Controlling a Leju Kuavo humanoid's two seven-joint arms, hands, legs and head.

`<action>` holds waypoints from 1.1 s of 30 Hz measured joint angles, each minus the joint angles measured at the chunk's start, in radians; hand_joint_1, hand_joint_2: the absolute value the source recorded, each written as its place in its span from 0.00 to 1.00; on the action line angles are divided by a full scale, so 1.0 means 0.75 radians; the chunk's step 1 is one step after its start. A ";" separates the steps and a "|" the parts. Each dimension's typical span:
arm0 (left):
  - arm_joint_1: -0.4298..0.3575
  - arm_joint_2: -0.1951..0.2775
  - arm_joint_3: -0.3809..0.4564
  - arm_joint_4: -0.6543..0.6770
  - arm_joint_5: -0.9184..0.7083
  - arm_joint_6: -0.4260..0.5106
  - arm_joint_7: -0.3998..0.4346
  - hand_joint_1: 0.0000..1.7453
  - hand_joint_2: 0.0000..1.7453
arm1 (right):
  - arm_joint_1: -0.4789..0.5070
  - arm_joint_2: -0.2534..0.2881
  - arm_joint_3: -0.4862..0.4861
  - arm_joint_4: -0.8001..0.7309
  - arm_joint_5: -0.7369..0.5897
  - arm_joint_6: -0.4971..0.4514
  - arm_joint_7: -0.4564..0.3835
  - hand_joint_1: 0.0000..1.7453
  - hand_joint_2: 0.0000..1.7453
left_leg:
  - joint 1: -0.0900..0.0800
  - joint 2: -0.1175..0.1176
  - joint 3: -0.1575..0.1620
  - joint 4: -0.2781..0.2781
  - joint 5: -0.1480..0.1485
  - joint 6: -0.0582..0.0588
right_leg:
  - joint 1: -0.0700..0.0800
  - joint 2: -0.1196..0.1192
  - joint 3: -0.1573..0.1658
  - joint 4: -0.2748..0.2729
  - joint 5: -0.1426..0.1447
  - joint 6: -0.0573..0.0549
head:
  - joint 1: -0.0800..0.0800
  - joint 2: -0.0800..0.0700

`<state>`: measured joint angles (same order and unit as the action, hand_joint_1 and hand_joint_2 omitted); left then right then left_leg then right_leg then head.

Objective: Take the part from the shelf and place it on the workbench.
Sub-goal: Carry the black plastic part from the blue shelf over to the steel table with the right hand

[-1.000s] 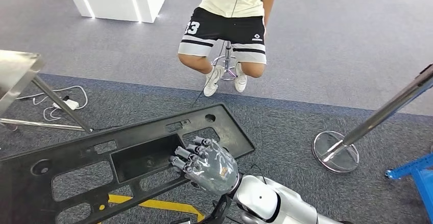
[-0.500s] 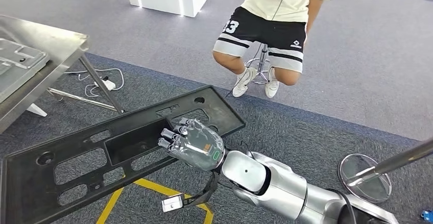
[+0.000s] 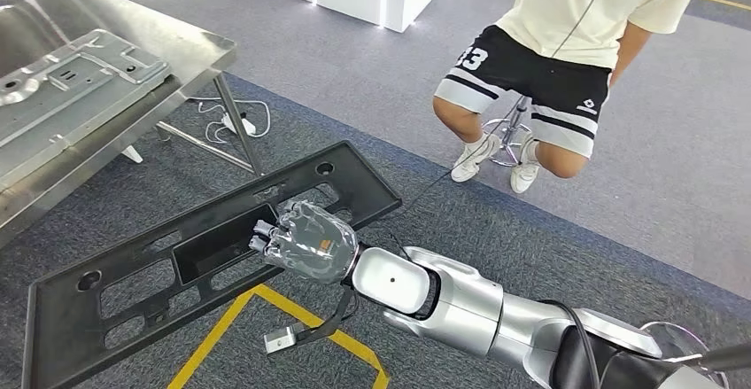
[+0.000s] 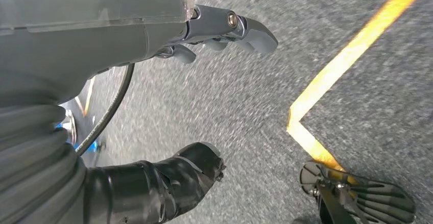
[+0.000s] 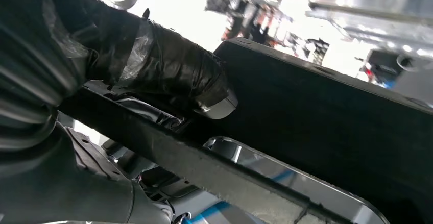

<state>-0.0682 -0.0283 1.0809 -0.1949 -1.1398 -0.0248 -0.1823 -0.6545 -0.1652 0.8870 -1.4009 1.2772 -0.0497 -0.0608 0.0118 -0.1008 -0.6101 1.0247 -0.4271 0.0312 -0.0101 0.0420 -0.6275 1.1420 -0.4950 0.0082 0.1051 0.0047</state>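
Carriage is the step in hand, judging by the layout: the right hand [image 3: 305, 240] grips the long black part [image 3: 177, 269] by the edge of its central rectangular recess, fingers hooked into the opening, and the part hangs over the grey carpet with its far corner pointing toward the seated person [image 3: 567, 61]. In the right wrist view the dark thumb [image 5: 168, 76] presses flat against the black panel [image 5: 327, 117], so the hold looks like a pinch across a thin rib. The left hand [image 4: 224, 27] hangs over the floor near a yellow floor line [image 4: 347, 55], fingers loosely apart and holding nothing.

The steel desk [image 3: 190, 48] stands off to the robot's left, already carrying a grey stamped metal panel [image 3: 71, 88].

To do this well, the part should stay level. It is long and gripped at one point near its middle, so any quick turn is likely to set it swinging and may lever it out of the fingers. The end farther from the person hangs low and will probably need lifting above the desk's rim before it crosses. A free stretch of the desk beside the metal panel seems the safest landing spot; setting it down on the panel could leave the part rocking. The grip should hold until the part lies fully supported.
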 joint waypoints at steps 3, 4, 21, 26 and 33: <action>0.000 0.000 0.000 0.000 0.000 -0.003 0.000 0.00 1.00 | -0.019 0.007 0.012 0.018 0.000 0.002 0.003 1.00 1.00 | 0.005 -0.046 -0.017 0.004 0.006 -0.021 | -0.002 0.067 0.048 -0.133 0.038 -0.006 | 0.001 0.000; 0.001 0.000 0.000 0.000 0.000 -0.003 0.001 0.00 1.00 | -0.021 0.011 0.016 0.024 0.000 0.003 0.004 1.00 1.00 | 0.007 -0.062 -0.024 0.003 0.009 -0.031 | -0.002 0.054 0.050 -0.144 0.041 -0.010 | 0.001 0.000; 0.006 -0.001 0.001 0.000 -0.001 -0.004 -0.001 0.00 1.00 | -0.033 0.051 0.053 0.109 -0.005 0.001 0.019 1.00 1.00 | 0.002 0.157 -0.013 0.007 -0.008 -0.022 | 0.012 -0.196 0.082 -0.139 0.003 0.010 | -0.001 0.000; 0.001 -0.001 0.002 0.000 -0.001 -0.004 -0.002 0.00 1.00 | -0.025 0.056 0.054 0.118 0.000 -0.010 0.024 1.00 1.00 | 0.003 0.102 -0.008 0.000 -0.002 0.004 | 0.000 -0.067 -0.079 0.201 -0.160 0.022 | -0.001 0.000; 0.000 -0.005 0.003 0.000 -0.004 -0.003 -0.005 0.00 1.00 | -0.016 0.056 0.058 0.136 0.021 -0.018 0.031 1.00 1.00 | 0.002 -0.007 -0.014 0.004 0.001 -0.012 | 0.008 0.037 0.050 -0.134 0.038 -0.023 | -0.001 0.000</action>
<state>-0.0680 -0.0321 1.0832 -0.1949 -1.1428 -0.0271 -0.1861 -0.6665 -0.1233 0.9309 -1.2987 1.2927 -0.0629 -0.0373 0.0131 -0.1063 -0.6207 1.0278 -0.4260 0.0221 -0.0039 0.0702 -0.5901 1.0415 -0.4664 -0.0089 0.1041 0.0046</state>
